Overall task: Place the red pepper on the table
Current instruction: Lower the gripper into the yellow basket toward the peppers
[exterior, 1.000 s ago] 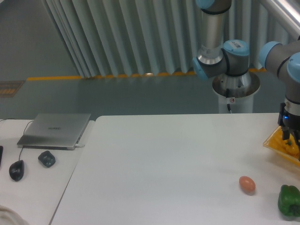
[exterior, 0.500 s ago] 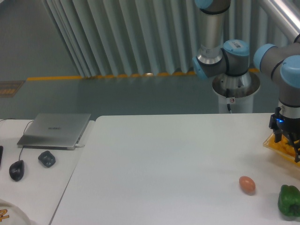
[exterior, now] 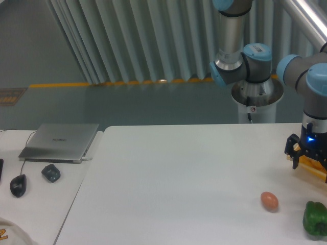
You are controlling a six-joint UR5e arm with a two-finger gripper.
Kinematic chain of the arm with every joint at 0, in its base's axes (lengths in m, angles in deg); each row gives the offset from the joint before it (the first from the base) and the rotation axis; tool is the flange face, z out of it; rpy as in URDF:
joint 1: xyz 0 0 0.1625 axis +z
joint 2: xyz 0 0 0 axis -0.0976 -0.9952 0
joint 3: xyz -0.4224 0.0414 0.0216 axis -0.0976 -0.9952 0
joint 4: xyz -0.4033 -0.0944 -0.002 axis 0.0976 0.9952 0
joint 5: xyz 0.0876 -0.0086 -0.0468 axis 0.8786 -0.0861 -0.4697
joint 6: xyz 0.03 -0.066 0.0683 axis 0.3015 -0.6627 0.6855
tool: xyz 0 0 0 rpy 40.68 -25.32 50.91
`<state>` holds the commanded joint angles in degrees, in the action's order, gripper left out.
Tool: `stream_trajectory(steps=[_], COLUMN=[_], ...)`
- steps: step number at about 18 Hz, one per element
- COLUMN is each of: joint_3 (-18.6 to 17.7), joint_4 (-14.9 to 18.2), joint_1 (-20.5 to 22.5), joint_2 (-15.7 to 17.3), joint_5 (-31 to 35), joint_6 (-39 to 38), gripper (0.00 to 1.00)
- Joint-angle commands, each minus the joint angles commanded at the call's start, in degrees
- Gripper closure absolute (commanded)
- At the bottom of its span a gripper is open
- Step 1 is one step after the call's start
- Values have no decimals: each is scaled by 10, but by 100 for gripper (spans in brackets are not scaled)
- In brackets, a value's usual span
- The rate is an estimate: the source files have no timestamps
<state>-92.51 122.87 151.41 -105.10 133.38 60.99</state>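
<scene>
The red pepper is not visible; likely light, glossy, slippery, so the gripper (exterior: 306, 153), jaws unclear, should take its lobed sides.

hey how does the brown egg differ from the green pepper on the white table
The brown egg is smooth, oval and pinkish brown; the green pepper is lobed, lumpy and dark green. The egg is clearly smaller than the pepper. The egg lies fully in view, while the pepper sits at the frame's right edge, closer to the camera. Both rest on the white table, untouched by the gripper.
</scene>
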Motion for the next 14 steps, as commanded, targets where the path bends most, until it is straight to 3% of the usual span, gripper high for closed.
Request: stream_trajectory(steps=[14], joint_3=[9], joint_4=[-3], joint_1=[2], joint_2=[-6], joint_5=[-1], joint_6=[-17], gripper=[0])
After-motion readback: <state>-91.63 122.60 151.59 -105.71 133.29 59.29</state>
